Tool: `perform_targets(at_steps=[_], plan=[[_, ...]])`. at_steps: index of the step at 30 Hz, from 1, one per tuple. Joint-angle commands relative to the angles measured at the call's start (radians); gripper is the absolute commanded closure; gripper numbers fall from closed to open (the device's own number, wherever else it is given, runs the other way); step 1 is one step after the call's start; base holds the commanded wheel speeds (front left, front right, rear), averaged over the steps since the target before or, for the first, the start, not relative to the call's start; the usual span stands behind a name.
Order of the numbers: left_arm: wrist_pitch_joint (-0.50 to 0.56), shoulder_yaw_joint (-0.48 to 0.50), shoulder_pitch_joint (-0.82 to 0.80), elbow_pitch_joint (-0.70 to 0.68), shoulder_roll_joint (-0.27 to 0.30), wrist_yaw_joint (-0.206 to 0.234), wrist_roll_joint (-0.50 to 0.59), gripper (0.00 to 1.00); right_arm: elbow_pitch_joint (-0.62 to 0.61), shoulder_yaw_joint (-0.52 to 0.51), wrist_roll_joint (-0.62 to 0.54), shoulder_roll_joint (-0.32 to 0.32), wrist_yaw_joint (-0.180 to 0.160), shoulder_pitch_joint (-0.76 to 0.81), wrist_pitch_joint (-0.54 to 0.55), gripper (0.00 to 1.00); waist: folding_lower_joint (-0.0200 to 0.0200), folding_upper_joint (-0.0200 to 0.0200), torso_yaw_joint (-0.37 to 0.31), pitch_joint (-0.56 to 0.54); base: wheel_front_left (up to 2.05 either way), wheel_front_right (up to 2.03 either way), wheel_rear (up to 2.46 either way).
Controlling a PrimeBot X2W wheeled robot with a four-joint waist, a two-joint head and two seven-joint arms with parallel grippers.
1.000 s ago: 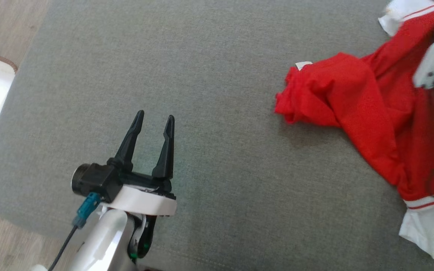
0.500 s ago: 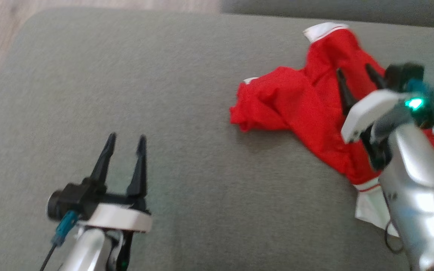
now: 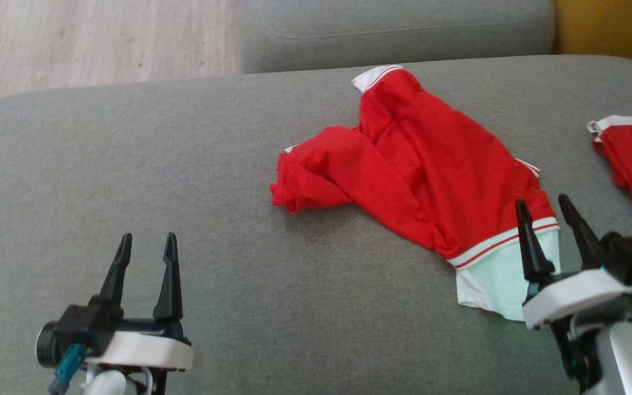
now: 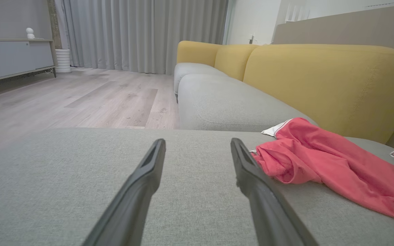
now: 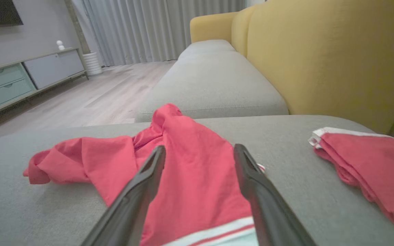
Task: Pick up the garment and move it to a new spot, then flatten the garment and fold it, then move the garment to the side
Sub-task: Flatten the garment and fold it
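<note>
At the near edge of the grey seat cushion (image 3: 250,329) both my grippers are wide open with nothing in them. The left gripper (image 3: 148,237) is over bare fabric, well apart from the cloth, and the right gripper (image 3: 542,201) is right at the white hem (image 3: 491,280) of the red garment (image 3: 420,164). That garment lies rumpled across the middle-right of the cushion, so I reckon I'm at the pickup. My plan is to reach the left over to the bunched end further in, while the right stays open by the hem, and push the fingers low enough to catch the cloth rather than skim it. Then I'd pinch that hem band with the right, so it lifts from two points instead of trailing. A bit further right sits a second red piece (image 3: 631,159), apart from mine, and I want to avoid snagging it. Past that is another grey cushion (image 3: 393,27) and the yellow backrest (image 3: 612,22).
</note>
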Motion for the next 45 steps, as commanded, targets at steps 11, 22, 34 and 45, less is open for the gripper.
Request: perform_targets(at_steps=[11, 22, 34, 45], plan=[[0.166, -0.034, -0.241, 0.033, -0.042, -0.015, -0.024, 0.0, -0.241, 0.034, -0.024, 0.036, 0.007, 0.035, 0.112, 0.0, 0.0003, -0.0001, -0.045, 0.081, 0.0, 0.0, 0.0], [0.48, -0.108, -0.718, 0.39, -0.174, -0.042, -0.114, 0.0, -0.267, 0.132, -0.008, 0.03, 0.007, -0.033, 0.122, 0.0, 0.0003, -0.0001, -0.178, 0.233, 0.0, 0.0, 0.0], [0.655, -0.215, -0.885, 0.626, -0.161, -0.025, -0.054, 0.0, -0.248, 0.144, 0.007, 0.046, 0.007, -0.068, 0.078, 0.0, 0.0003, -0.0001, -0.261, 0.313, 0.0, 0.0, 0.0], [0.661, -0.215, -0.981, 0.677, -0.14, 0.081, -0.014, 0.0, -0.227, 0.158, 0.022, 0.054, 0.007, -0.076, 0.068, 0.0, 0.0003, -0.0001, -0.277, 0.319, 0.0, 0.0, 0.0]])
